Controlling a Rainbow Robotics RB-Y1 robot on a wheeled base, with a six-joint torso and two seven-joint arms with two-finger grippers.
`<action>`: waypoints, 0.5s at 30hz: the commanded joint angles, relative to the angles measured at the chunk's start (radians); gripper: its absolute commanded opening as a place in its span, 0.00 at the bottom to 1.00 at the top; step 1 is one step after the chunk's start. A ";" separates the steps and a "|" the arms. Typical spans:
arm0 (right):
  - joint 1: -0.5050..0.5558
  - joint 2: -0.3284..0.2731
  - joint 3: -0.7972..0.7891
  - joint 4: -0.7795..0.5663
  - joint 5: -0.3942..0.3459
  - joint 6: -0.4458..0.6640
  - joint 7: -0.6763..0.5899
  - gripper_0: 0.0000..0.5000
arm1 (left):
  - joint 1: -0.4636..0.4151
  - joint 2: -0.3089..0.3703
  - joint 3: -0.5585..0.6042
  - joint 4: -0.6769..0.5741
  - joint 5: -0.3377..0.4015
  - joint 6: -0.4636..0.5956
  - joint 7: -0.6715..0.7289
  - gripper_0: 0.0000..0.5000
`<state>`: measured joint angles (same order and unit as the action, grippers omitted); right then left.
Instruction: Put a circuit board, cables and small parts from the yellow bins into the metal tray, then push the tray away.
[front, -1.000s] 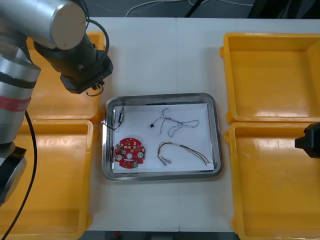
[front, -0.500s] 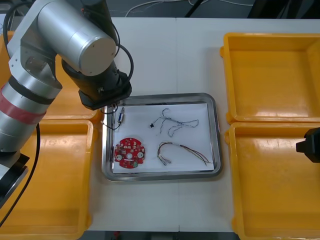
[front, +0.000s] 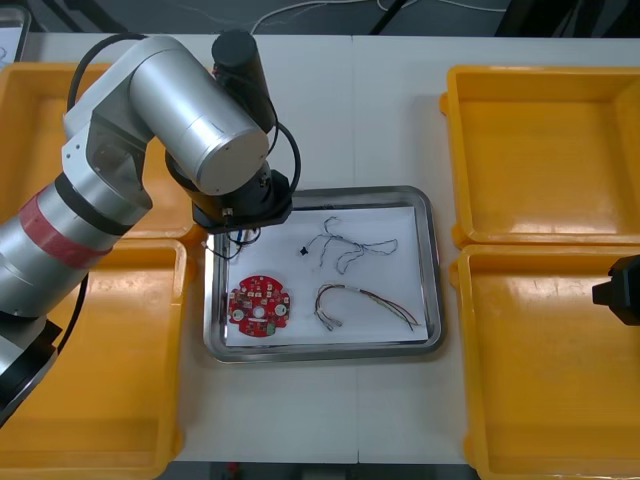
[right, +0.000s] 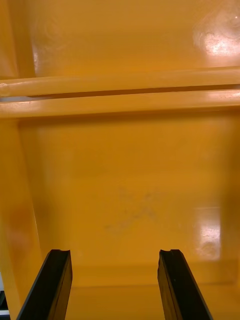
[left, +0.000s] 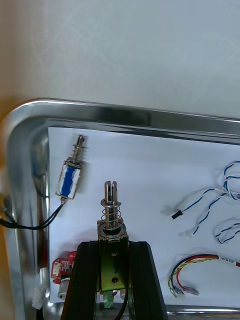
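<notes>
My left arm (front: 215, 140) reaches over the far left corner of the metal tray (front: 432, 290). In the left wrist view my left gripper (left: 112, 265) is shut on a small metal part (left: 112, 220) with a spring and a pin, held above the tray's white inside. A second small metal part (left: 71, 175), blue-banded with a black lead, lies in the tray near that corner. A round red circuit board (front: 259, 309), a blue and white cable (front: 345, 248) and a red and yellow cable (front: 362, 300) also lie in the tray. My right gripper (right: 114, 282) hangs open over the near right bin (right: 130, 170).
Two yellow bins (front: 95, 350) stand at the left of the tray and two (front: 545, 150) at the right. Bare table lies beyond the tray's far rim and in front of its near rim. The right arm's tip (front: 620, 288) shows at the right edge.
My left arm has swung from the far left bin rightwards and now hangs over the tray's far left corner. The right arm has stayed where it was.
</notes>
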<state>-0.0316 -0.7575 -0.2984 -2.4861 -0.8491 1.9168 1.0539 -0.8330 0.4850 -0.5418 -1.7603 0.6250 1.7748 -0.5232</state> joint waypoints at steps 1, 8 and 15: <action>0.019 -0.042 0.008 -0.030 0.008 0.003 0.020 1.00 | 0.002 0.023 -0.046 -0.013 -0.018 -0.032 -0.060 0.00; 0.019 -0.042 0.008 -0.030 0.008 0.003 0.020 1.00 | 0.002 0.010 -0.084 0.062 -0.059 -0.097 -0.116 0.00; 0.019 -0.042 0.008 -0.030 0.008 0.003 0.020 1.00 | 0.002 -0.006 -0.093 0.107 -0.071 -0.129 -0.143 0.00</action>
<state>-0.0313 -0.7583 -0.2984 -2.4863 -0.8489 1.9168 1.0539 -0.8326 0.4847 -0.6169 -1.6564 0.5661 1.6617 -0.5851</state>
